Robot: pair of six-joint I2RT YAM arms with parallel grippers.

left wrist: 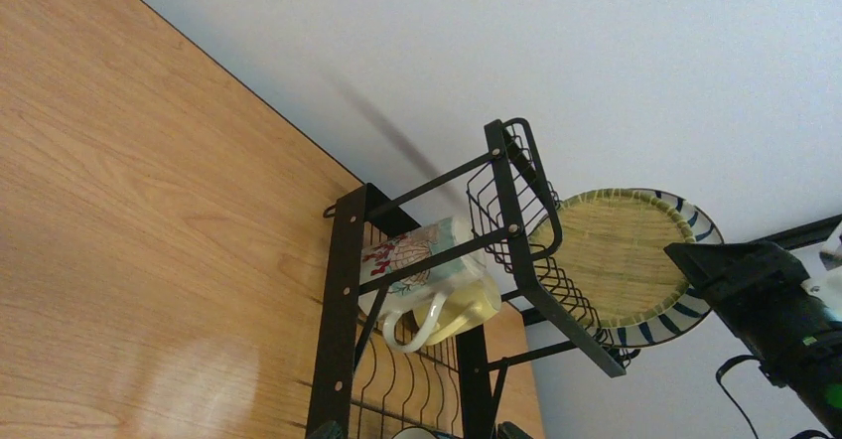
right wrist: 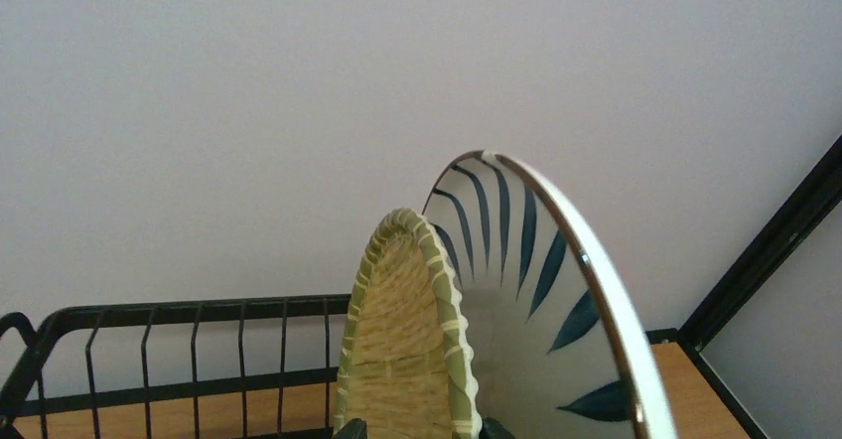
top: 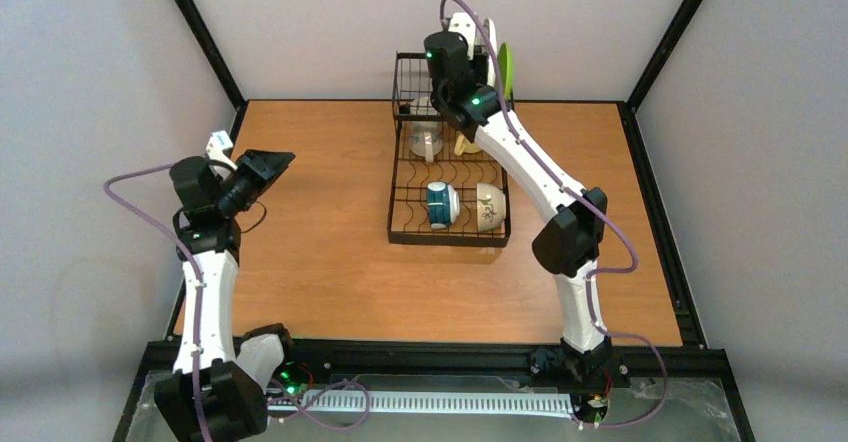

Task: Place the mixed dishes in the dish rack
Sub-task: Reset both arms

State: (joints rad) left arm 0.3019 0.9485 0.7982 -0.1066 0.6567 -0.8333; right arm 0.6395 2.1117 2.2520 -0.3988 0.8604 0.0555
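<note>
The left fingers [top: 270, 167] hover spread apart with nothing between them, above the smooth, orange-brown wood-grain tabletop [top: 320, 262]. Well off to their right lies the black wire rectangular dish rack [top: 397, 202], with scalloped plate slots and a taller basket section at its far end. In its near part, well short of the right fingers, a glossy teal-and-white cup [top: 438, 205] and a rounded cream bowl [top: 490, 205] rest side by side. Closer to the basket, a cream mug with a red floral print [left wrist: 417, 250] stands a little apart from a yellow mug [left wrist: 467, 310]. The right fingers [right wrist: 419, 429], up by the basket end, are at the upper rim of a round woven straw plate with a green edge [right wrist: 402, 330], which stands upright between them. Just right of it stands a glazed white plate with dark blue stripes [right wrist: 526, 310], the two nested close.
</note>
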